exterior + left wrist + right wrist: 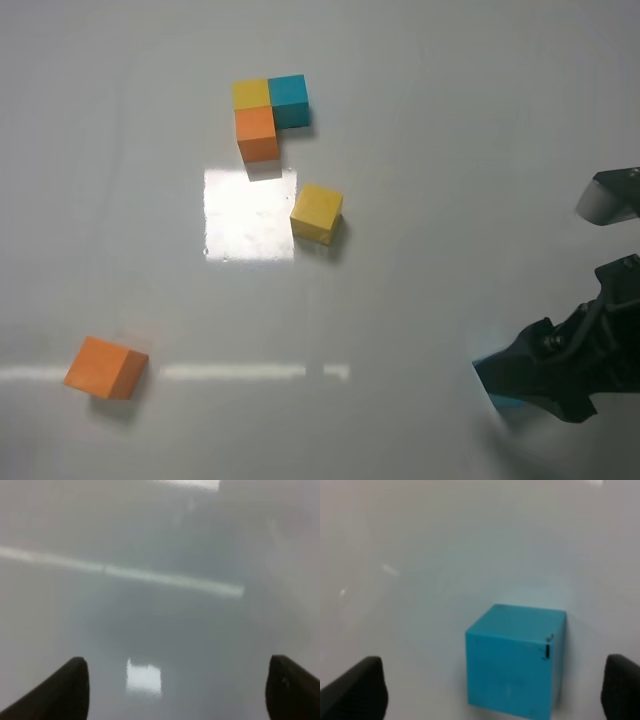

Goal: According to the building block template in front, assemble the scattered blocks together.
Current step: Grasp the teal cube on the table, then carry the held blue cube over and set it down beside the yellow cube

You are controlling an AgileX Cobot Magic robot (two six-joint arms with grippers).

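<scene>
The scattered blocks lie well apart: the yellow cube (317,212) sits near the building block template (270,110), and the orange cube (106,367) is far off at lower left. From above, the teal cube (512,662) is almost hidden beneath the right gripper (495,685), whose jaws stand wide, clear of it. The left gripper (177,680) is cut off to its fingertips, which are spread and empty.
</scene>
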